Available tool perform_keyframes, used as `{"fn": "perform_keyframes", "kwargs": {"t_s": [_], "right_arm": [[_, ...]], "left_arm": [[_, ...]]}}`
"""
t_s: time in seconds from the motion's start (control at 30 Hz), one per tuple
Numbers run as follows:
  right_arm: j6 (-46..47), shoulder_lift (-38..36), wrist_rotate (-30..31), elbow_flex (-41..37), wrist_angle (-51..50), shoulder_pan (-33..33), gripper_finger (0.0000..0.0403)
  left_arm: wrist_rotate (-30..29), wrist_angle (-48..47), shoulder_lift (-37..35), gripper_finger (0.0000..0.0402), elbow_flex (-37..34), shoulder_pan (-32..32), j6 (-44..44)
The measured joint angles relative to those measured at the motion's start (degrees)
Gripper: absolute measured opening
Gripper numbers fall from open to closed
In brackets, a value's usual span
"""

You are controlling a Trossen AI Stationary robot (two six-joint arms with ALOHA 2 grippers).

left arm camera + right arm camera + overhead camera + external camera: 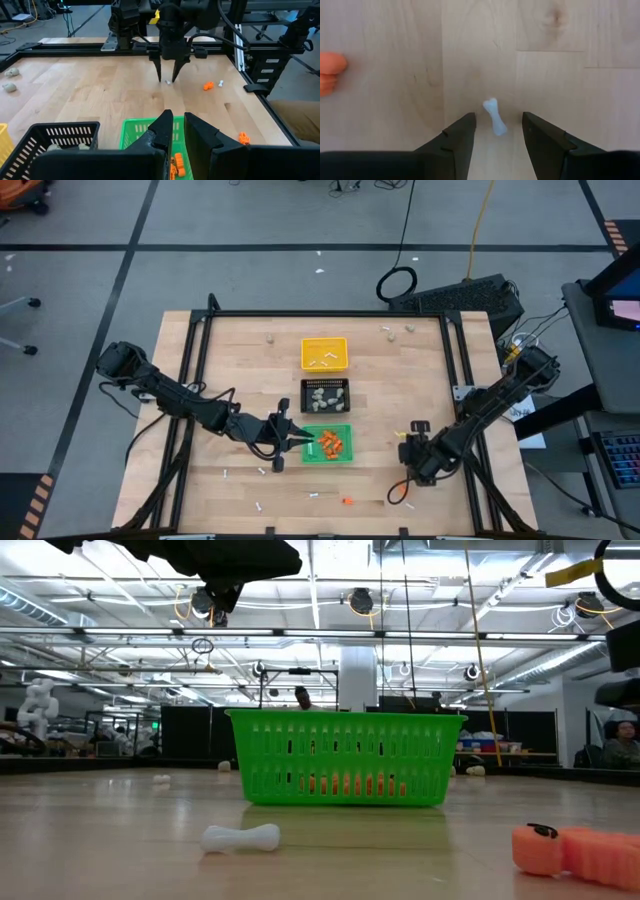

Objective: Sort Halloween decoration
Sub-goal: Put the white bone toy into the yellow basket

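A small white bone-shaped stick [494,117] lies flat on the wooden table. My right gripper [498,131] points down over it, open, with one finger on each side and not touching it; it also shows in the left wrist view [168,79] and at the table's right in the high view [412,442]. My left gripper [178,127] hangs above the left edge of the green tray [344,428], its fingers a narrow gap apart. Orange bits [330,444] lie in the green tray, beige-grey lumps [326,393] in the black tray [306,408], white sticks [322,363] in the yellow tray [306,345].
Loose pieces lie about the table: an orange bit [347,501] and white sticks [260,506] [313,495] near the front edge, an orange bit [330,72] beside my right gripper, and lumps [268,337] [410,328] at the back. A black frame [320,313] borders the table.
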Motion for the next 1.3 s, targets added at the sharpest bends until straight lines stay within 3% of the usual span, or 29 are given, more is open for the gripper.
{"fn": "perform_keyframes", "kwargs": {"t_s": [0.3,0.63,1.07,1.3], "right_arm": [[-2.73,0.07,-4.0,-0.04,1.17,-3.13,0.0092],[-3.01,0.12,-4.08,-0.09,1.98,-3.52,0.0008],[-1.26,-0.66,-4.09,-0.22,2.67,-3.49,0.0001],[0.56,-5.95,-4.13,-0.3,4.39,-3.43,0.0]], "left_arm": [[0.0,-0.02,0.0,0.0047,0.0,0.0,0.0],[0.0,-0.02,0.0,0.0047,0.0,0.0,-0.02],[0.0,-0.02,0.0,0.0047,0.0,0.0,-0.02],[0.0,-0.05,0.0,0.0047,0.0,0.0,-0.02]]}}
